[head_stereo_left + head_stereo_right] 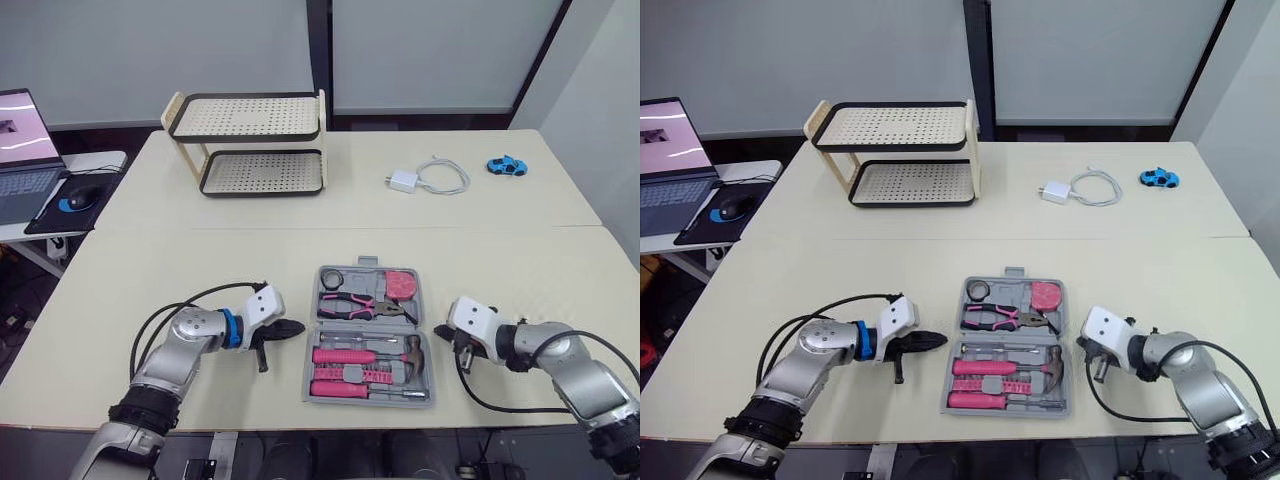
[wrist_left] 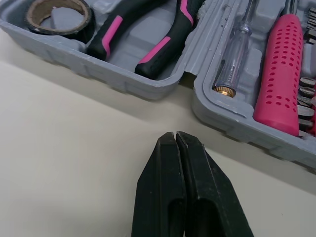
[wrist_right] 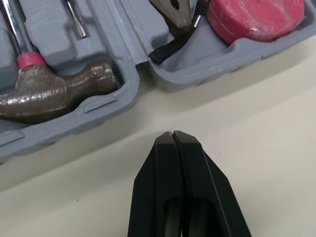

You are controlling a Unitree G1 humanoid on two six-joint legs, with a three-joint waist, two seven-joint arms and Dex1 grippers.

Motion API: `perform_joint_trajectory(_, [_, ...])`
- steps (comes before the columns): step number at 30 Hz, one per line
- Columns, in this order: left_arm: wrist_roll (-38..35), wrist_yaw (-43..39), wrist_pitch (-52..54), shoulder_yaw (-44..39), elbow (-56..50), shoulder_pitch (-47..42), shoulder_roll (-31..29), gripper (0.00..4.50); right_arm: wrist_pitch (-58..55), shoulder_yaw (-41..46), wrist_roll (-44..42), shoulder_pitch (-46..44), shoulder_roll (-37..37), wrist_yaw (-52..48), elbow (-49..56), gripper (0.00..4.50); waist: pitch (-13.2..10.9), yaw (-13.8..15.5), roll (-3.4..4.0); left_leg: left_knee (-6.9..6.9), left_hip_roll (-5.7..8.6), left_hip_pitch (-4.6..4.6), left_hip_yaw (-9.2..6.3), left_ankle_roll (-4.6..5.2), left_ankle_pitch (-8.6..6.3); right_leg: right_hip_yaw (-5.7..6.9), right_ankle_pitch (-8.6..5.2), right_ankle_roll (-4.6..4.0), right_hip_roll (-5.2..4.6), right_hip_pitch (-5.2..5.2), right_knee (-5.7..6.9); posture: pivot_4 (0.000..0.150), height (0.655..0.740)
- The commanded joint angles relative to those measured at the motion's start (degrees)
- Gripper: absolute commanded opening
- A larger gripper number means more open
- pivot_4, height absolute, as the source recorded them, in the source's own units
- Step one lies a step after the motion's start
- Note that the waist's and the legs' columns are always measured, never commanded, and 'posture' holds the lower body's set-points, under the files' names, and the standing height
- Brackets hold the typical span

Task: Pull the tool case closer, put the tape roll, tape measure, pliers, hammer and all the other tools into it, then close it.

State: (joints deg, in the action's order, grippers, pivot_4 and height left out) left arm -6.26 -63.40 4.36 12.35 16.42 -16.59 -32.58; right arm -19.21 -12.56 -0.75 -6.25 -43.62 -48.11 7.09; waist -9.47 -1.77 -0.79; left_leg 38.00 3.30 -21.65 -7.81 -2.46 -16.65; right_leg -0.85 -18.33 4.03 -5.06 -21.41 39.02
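The grey tool case point(image 1: 310, 362) lies open near the table's front edge. It holds the black tape roll point(image 1: 331, 277), pink-handled pliers point(image 1: 355, 305), pink tape measure point(image 1: 402, 284), hammer point(image 1: 415, 352) and pink screwdrivers point(image 1: 345, 372). My left gripper point(image 1: 295, 328) is shut and empty, its tip just short of the case's left wall point(image 2: 123, 79). My right gripper point(image 1: 440, 333) is shut and empty, a little off the case's right wall point(image 3: 197, 74), close to the hammer head point(image 3: 49, 94) and tape measure point(image 3: 256, 17).
A two-tier perforated rack point(image 1: 250, 145) stands at the back left. A white charger with cable point(image 1: 428, 178) and a blue toy car point(image 1: 506, 166) lie at the back right. A laptop point(image 1: 25, 150) and mouse point(image 1: 78, 197) sit on a side table to the left.
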Motion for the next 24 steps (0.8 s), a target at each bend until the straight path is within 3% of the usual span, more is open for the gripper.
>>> perform_joint_trajectory(1, [0.6,0.2,-1.3,0.5,-0.2,-1.0,0.6,0.01,1.2,-0.9,0.8,-2.2,1.0,-0.9,-0.9,0.0,0.0,0.0,0.0,0.0,0.0,0.0,0.0,-0.02,0.01,0.0,0.0,0.0,0.0,0.0,0.0,0.15,0.7318])
perform_joint_trajectory(24, [4.4,3.0,-7.5,2.6,3.5,-2.3,5.7,0.01,-0.2,-3.3,1.7,-2.7,2.7,-3.3,0.1,0.0,0.0,0.1,0.0,0.04,0.02,0.01,-0.02,-0.05,0.03,0.01,0.01,0.02,-0.02,0.01,0.02,0.15,0.7318])
